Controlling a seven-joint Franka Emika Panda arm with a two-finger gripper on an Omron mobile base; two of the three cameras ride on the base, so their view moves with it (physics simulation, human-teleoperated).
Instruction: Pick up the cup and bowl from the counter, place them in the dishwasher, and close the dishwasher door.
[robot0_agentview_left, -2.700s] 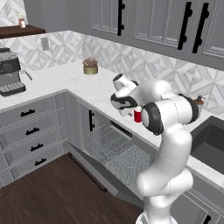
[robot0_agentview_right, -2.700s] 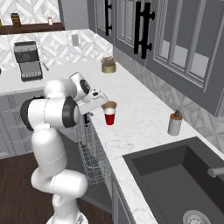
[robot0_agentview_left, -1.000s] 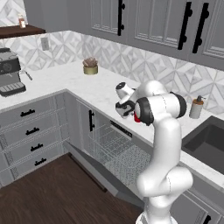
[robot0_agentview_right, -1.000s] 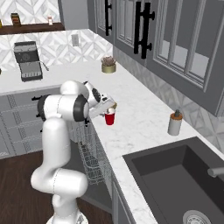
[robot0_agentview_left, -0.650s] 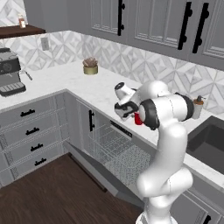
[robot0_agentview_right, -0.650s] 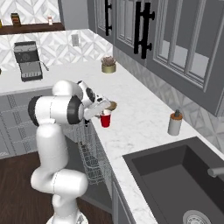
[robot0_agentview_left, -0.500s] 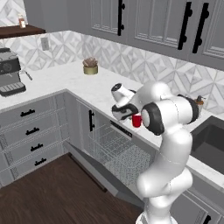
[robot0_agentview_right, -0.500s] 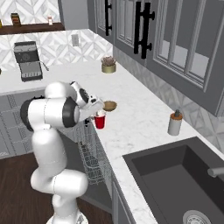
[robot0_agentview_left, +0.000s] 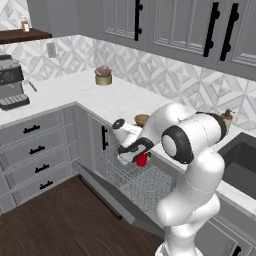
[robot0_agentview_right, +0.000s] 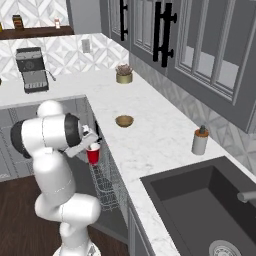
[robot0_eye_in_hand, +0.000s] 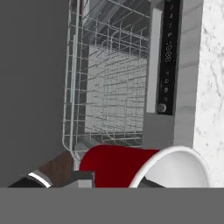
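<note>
The dishwasher door (robot0_agentview_left: 107, 192) is seen dropped open at the left, with the wire rack (robot0_agentview_left: 137, 181) pulled out over it. The red cup (robot0_agentview_right: 93, 153) is held clamped in the gripper (robot0_agentview_right: 90, 148) — just above the rack, off the counter (robot0_agentview_right: 150, 140). Farther right, the wooden bowl (robot0_agentview_right: 124, 120) rests on the counter.

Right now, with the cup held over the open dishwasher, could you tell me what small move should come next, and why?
Probably lower the cup a little further toward the wire rack before releasing. The hand is shut on the cup beside the counter edge, above the rack of the open dishwasher, and it does not look seated yet. The bowl still sits on the counter, so it comes afterwards.
</note>
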